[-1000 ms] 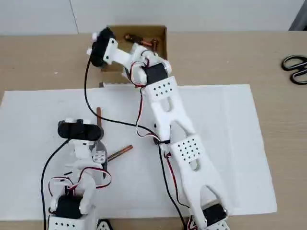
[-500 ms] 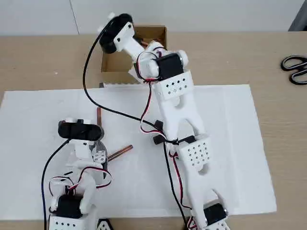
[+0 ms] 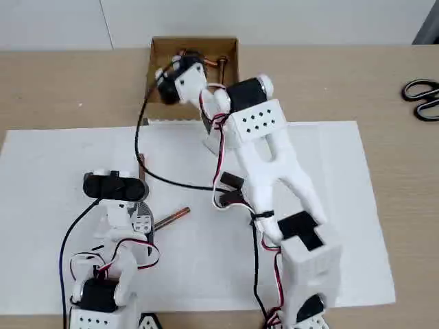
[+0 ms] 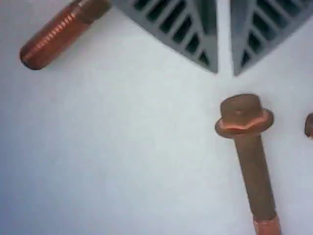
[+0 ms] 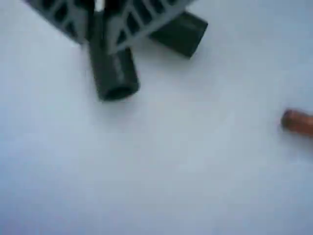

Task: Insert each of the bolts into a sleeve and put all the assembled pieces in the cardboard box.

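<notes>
A copper bolt [image 4: 247,147] with a hex head lies on the white paper just beyond my left gripper [image 4: 225,68], whose fingers stand almost together with nothing between them. A second bolt's threaded end [image 4: 58,34] lies off to the side. In the high view that gripper [image 3: 144,205] sits by the bolt [image 3: 171,218]. My right gripper [image 5: 99,46] hovers with its tips close together over a dark sleeve [image 5: 115,73] lying on the paper, a second sleeve [image 5: 181,32] beside it. The cardboard box [image 3: 159,51] holds copper pieces [image 3: 206,60].
White paper [image 3: 329,178] covers the middle of the wooden table. Scissors [image 3: 422,98] lie at the far right edge. Another bolt [image 3: 141,164] lies ahead of the left arm. A copper tip [image 5: 298,122] shows near the sleeves.
The right arm has drawn back from the cardboard box and now hangs over the paper's far edge above the sleeves. The left arm has stayed still.
</notes>
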Robot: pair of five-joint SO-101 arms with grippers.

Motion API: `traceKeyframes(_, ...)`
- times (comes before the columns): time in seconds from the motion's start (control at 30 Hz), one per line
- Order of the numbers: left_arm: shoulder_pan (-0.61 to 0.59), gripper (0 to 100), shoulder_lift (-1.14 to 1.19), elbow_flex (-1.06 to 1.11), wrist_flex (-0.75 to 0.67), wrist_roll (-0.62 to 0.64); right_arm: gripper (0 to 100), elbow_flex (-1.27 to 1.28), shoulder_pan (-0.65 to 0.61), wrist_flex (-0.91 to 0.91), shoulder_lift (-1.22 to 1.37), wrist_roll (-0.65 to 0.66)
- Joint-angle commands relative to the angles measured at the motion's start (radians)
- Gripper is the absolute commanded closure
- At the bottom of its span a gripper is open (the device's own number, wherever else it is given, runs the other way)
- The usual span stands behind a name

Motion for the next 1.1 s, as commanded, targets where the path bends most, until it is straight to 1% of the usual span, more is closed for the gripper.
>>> traceKeyframes(0.0,-0.005,99,-0.011,-0.004,-0.018,0.003,89.9,0.124,0.008,-0.007,-0.105,0.055)
traceKeyframes(0.1,-0.005,99,-0.011,-0.004,-0.018,0.003,86.9,0.172,0.008,-0.008,-0.11,0.114)
traceKeyframes(0.2,-0.005,99,-0.011,-0.004,-0.018,0.003,86.7,0.21,0.005,-0.018,-0.107,0.167)
traceKeyframes(0.47,-0.005,99,-0.011,-0.004,-0.018,0.003,86.6,0.336,0.007,-0.074,-0.107,0.256)
traceKeyframes(0.87,-0.005,99,-0.011,-0.004,-0.018,0.003,86.6,0.519,0.01,-0.283,-0.107,0.308)
traceKeyframes(1.07,-0.005,99,-0.011,-0.004,-0.018,0.003,86.8,0.563,0.015,-0.354,-0.067,0.318)
